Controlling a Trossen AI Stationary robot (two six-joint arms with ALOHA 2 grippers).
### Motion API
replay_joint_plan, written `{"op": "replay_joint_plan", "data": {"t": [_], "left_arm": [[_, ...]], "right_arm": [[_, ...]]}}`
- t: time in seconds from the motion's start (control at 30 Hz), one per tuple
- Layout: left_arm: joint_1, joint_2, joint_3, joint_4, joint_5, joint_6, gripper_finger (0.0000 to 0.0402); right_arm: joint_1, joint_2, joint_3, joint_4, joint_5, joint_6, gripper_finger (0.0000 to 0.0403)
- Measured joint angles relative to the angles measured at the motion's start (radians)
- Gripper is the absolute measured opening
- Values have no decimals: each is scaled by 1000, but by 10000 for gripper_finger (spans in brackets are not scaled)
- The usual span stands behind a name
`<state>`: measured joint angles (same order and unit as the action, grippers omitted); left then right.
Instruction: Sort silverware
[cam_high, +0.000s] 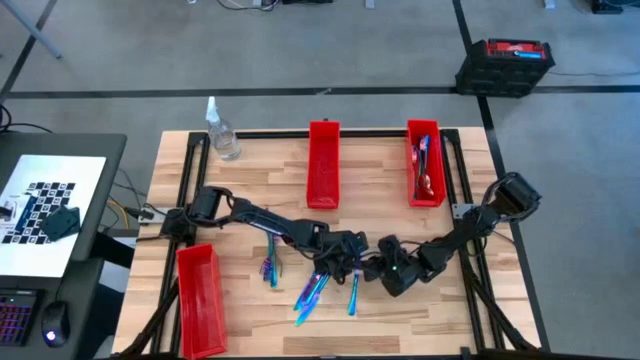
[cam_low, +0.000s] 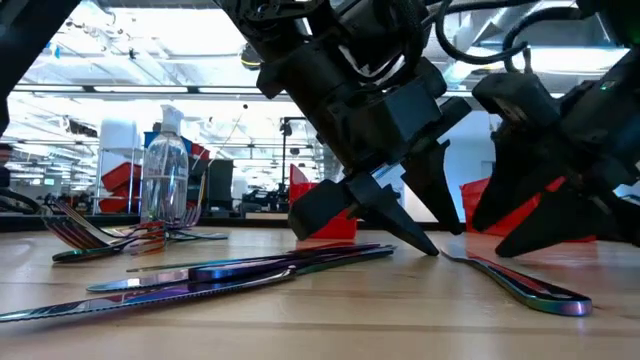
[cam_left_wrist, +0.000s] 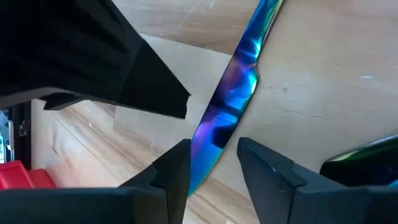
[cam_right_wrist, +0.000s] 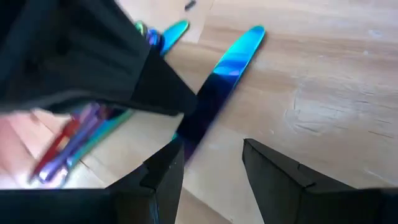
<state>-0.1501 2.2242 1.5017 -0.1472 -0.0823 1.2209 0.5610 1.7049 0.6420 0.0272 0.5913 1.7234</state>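
Here, the pale wooden slatted surface (cam_high: 250, 185) is seen carrying three long red plastic bins: one at twelve o'clock (cam_high: 323, 165), one at one o'clock (cam_high: 425, 165) already holding some pieces, one at eight o'clock (cam_high: 200, 298). Slim iridescent metal silverware (cam_high: 312, 292) lies loose around six o'clock, with a smaller cluster (cam_high: 271, 265) toward seven. The left hand (cam_high: 345, 262) is lowered over one blue-purple piece (cam_left_wrist: 227, 109), fingers parted astride it, nothing gripped. The right hand (cam_high: 385, 270) hangs just beside, also spread and empty. A collision between the crowded hands seems likely; a flat piece could also slide from closing fingers.
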Motion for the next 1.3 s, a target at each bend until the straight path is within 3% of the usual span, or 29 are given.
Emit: {"op": "replay_joint_plan", "data": {"t": [0.2, 0.47, 0.7, 1.3], "left_arm": [[4, 2, -1, 21, 1, 3, 121], [8, 2, -2, 25, 19, 7, 120], [10, 2, -2, 26, 30, 39, 120], [31, 55, -1, 70, 130, 174, 120]], "right_arm": [[-7, 0, -54, 102, -7, 1, 146], [-57, 0, -59, 134, -109, -144, 11], [-100, 1, -59, 160, -192, -255, 1], [-136, 8, -60, 184, -232, -253, 0]]}}
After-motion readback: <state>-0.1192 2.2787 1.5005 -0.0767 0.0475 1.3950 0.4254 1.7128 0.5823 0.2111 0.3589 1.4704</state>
